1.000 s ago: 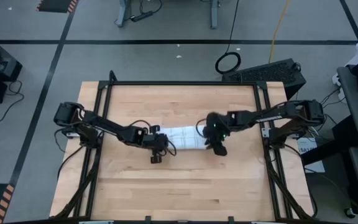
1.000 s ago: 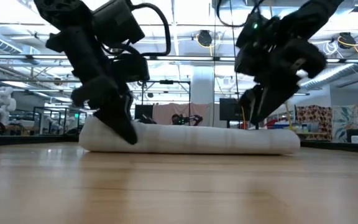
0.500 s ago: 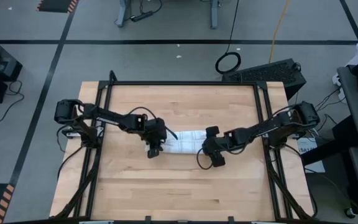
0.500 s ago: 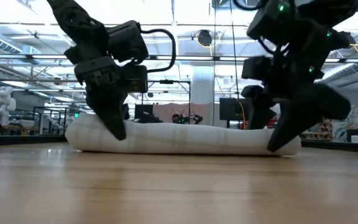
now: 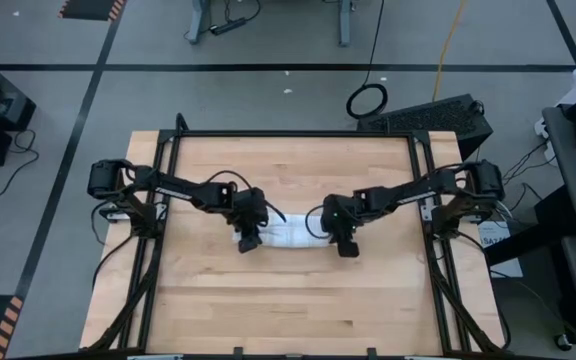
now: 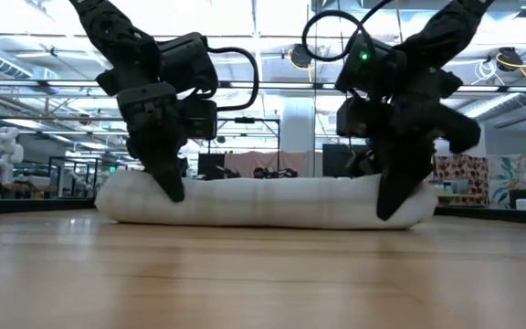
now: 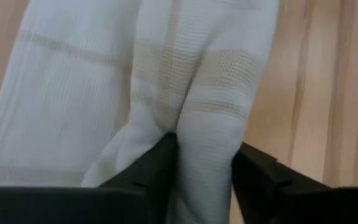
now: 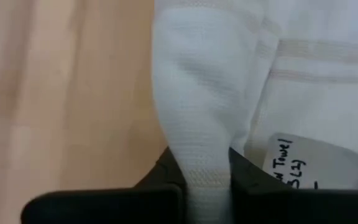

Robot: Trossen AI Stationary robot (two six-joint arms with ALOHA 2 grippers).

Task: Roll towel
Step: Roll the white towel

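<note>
The towel (image 5: 290, 236), white with thin grid lines, lies as a long roll across the middle of the table, its length running left to right; it also shows in the low view (image 6: 263, 201). My left gripper (image 5: 248, 240) is partly open around the roll's left end (image 7: 205, 155). My right gripper (image 5: 346, 246) is shut on the roll's right end (image 8: 199, 180). A white label tag (image 8: 303, 163) with handwriting lies on the cloth beside the right fingers. My left gripper has a raised fold of cloth (image 7: 205, 134) at the roll's left end between its two parted fingers (image 7: 160, 162). The fingers come from above, slanting down (image 6: 167, 183). The roll rests on the table. My right gripper pinches a raised fold of cloth (image 8: 194, 140) at the roll's right end between its two fingers (image 8: 166, 168). The fingers come from above, slanting down (image 6: 391, 196). The roll rests on the table.
The wooden tabletop (image 5: 288, 310) is bare in front of the roll and behind it. A black frame (image 5: 288, 134) runs along the table's far and side edges. Cables hang from both arms.
My right gripper swung toward the table's near edge, then came back and now stands on the roll's right end. My left gripper went a little toward the far-left. The roll has slid slightly toward the left and near edges.
</note>
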